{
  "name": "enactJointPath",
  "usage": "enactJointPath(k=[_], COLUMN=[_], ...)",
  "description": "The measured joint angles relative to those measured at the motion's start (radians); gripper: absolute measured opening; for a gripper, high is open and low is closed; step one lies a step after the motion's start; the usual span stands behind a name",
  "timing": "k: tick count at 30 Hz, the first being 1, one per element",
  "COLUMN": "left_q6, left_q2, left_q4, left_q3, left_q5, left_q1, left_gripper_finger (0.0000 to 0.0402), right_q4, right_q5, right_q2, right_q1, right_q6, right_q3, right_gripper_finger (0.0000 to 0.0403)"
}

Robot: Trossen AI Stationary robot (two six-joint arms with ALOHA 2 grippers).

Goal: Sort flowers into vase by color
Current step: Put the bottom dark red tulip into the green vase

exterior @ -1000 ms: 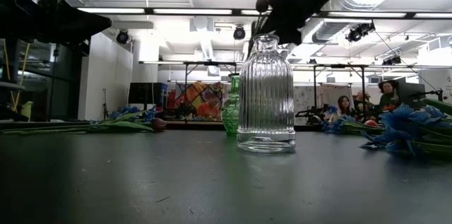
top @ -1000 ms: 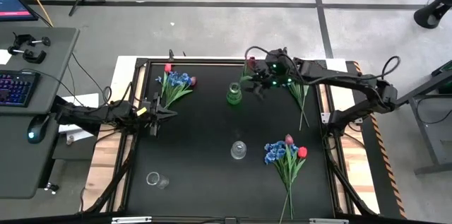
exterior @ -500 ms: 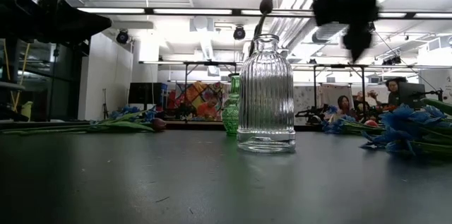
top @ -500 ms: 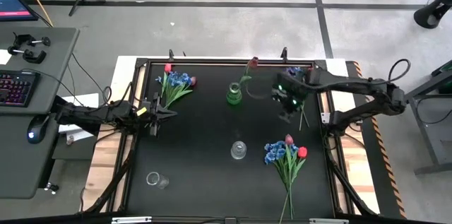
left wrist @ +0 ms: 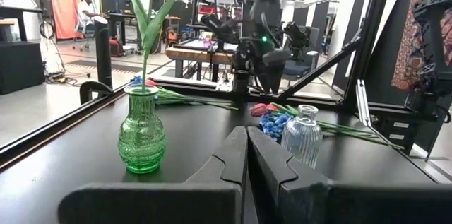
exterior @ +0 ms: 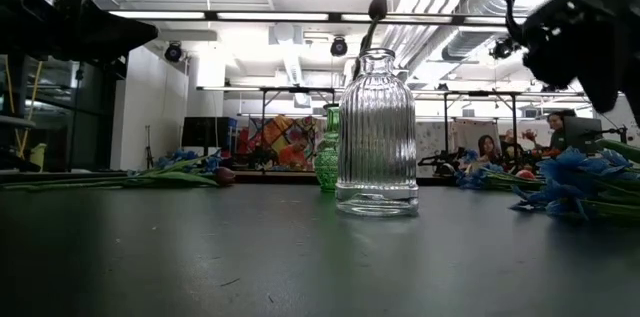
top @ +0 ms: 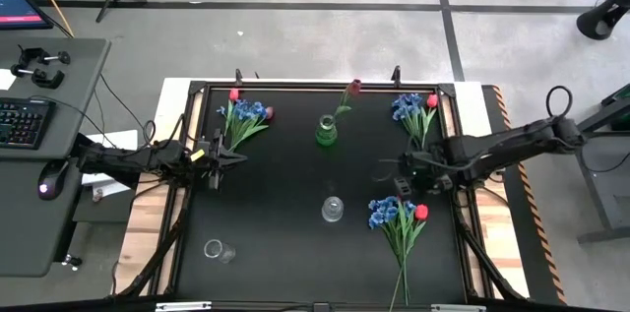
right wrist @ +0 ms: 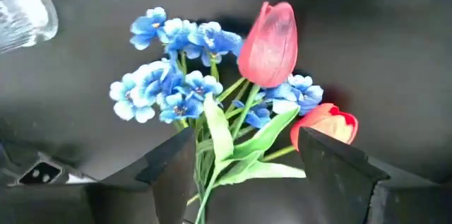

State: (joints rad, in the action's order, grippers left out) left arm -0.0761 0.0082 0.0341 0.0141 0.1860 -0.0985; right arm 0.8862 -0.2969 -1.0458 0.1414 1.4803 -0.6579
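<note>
The right gripper (top: pixel 402 186) hangs over the right half of the black tabletop (top: pixel 285 214), fingers apart and empty, just above a bunch of flowers lying flat there: blue blossoms (right wrist: pixel 173 65), a pink-maroon tulip (right wrist: pixel 268 44) and a bright red tulip (right wrist: pixel 325 125) on green stems, with the dark fingers (right wrist: pixel 328 160) framing the stems on either side. A second bunch (top: pixel 413 113) lies near the far right corner, blue blossoms with a red tulip beside them, and a third bunch (top: pixel 242 115) lies near the far left corner. A green glass vase (top: pixel 326 132) stands toward the far middle of the tabletop with one dark tulip (top: pixel 352 87) already in it, its stem leaning toward the far edge. Nearer the middle stands a clear ribbed glass vase (top: pixel 333 210), and a smaller clear glass vase (top: pixel 215 249) sits at the near left. The left gripper (top: pixel 219 156) waits low at the left side of the tabletop, its fingers (left wrist: pixel 233 160) pressed together on nothing, pointing toward the green vase. People sit in the room beyond the tabletop.
</note>
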Motion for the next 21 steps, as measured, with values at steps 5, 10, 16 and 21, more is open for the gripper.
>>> enactJointPath(k=[5, 10, 16, 21], left_q6=[0.0, 0.0, 0.0, 0.0], left_q2=[0.0, 0.0, 0.0, 0.0], left_q4=[0.0, 0.0, 0.0, 0.0], left_q3=[0.0, 0.0, 0.0, 0.0], left_q5=[0.0, 0.0, 0.0, 0.0], left_q1=[0.0, 0.0, 0.0, 0.0], left_gripper_finger=[0.0, 0.0, 0.0, 0.0], right_q4=[-0.077, -0.093, -0.135, -0.159], right_q5=[0.001, 0.027, 0.015, 0.02], right_q2=[-0.023, -0.056, -0.112, -0.156], right_q1=[0.023, 0.023, 0.023, 0.023], right_q6=[0.067, 0.068, 0.066, 0.064], right_q3=[0.047, 0.051, 0.051, 0.051], right_gripper_finger=[0.0238, 0.0219, 0.0157, 0.0113])
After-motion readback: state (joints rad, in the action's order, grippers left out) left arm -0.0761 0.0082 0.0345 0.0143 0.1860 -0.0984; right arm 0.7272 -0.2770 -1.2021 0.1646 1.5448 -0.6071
